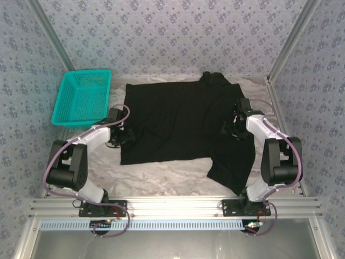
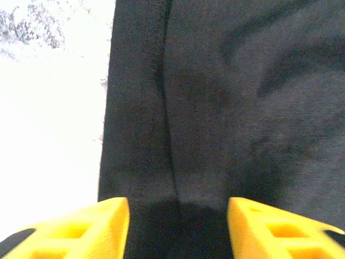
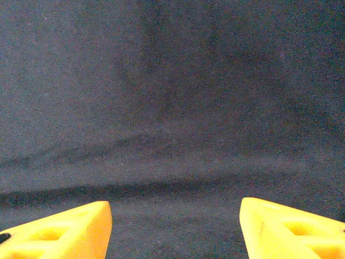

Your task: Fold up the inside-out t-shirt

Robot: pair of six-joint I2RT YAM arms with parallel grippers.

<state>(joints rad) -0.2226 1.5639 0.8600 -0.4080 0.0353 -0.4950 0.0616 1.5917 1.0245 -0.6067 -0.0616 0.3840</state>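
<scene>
Black on black: I can't make out the neckline or the folds of the shirt [image 1: 183, 121] in the top view, and my right arm covers part of its right side. It lies flat mid-frame, plain black up, long axis left to right. One lobe sticks out at upper right and a longer one hangs toward lower right.

Left gripper [image 1: 121, 135] is at the shirt's left edge. In the left wrist view its jaws [image 2: 178, 221] are apart over a stitched hem running up the frame, with white table [image 2: 48, 135] to the left. Right gripper [image 1: 233, 128] is at center right. In the right wrist view its jaws [image 3: 175, 226] are spread wide over cloth.

There is bare table below the shirt. The basket [image 1: 82, 97] sits upper left, just beside the shirt's corner.
</scene>
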